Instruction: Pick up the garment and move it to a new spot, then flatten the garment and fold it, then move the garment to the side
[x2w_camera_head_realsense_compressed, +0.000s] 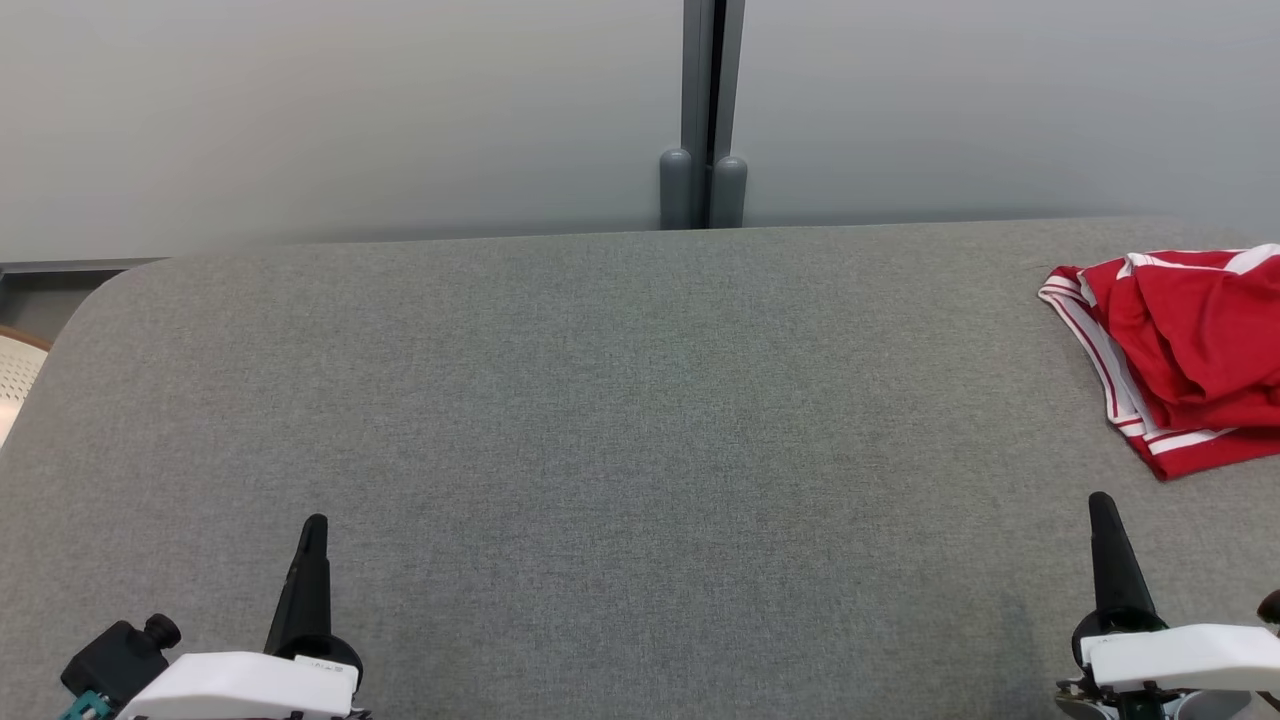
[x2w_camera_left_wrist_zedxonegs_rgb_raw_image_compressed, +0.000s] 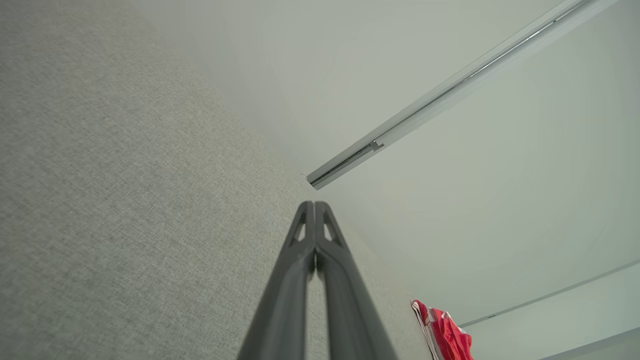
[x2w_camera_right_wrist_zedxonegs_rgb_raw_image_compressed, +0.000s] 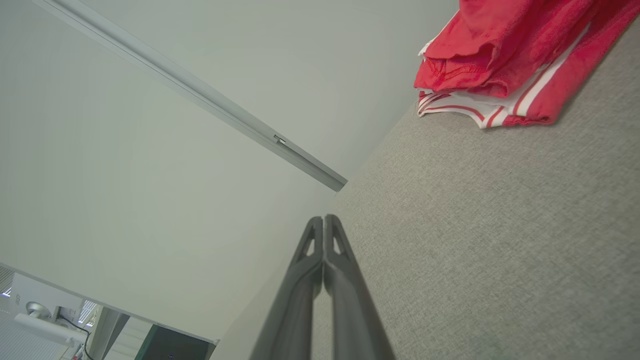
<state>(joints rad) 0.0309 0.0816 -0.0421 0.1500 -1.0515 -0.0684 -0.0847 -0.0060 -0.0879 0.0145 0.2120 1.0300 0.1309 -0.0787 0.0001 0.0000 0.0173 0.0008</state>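
A red garment (x2w_camera_head_realsense_compressed: 1180, 350) with white stripes lies loosely folded at the far right of the grey table (x2w_camera_head_realsense_compressed: 600, 420), running off the head view's right edge. The right wrist view has the garment (x2w_camera_right_wrist_zedxonegs_rgb_raw_image_compressed: 505, 55) at its upper right, and the left wrist view catches the garment (x2w_camera_left_wrist_zedxonegs_rgb_raw_image_compressed: 447, 335) small at the bottom. My left gripper (x2w_camera_head_realsense_compressed: 314, 522) hovers at the lower left, shut and empty, its fingers (x2w_camera_left_wrist_zedxonegs_rgb_raw_image_compressed: 315, 240) pressed together. Below the garment, near the front edge, my right gripper (x2w_camera_head_realsense_compressed: 1100, 500) is shut with nothing in it, fingertips (x2w_camera_right_wrist_zedxonegs_rgb_raw_image_compressed: 324, 235) touching.
A pale wall with a grey vertical post (x2w_camera_head_realsense_compressed: 703, 110) stands behind the table's far edge. At the far left, past the table's rounded corner, a pale perforated object (x2w_camera_head_realsense_compressed: 15, 365) shows.
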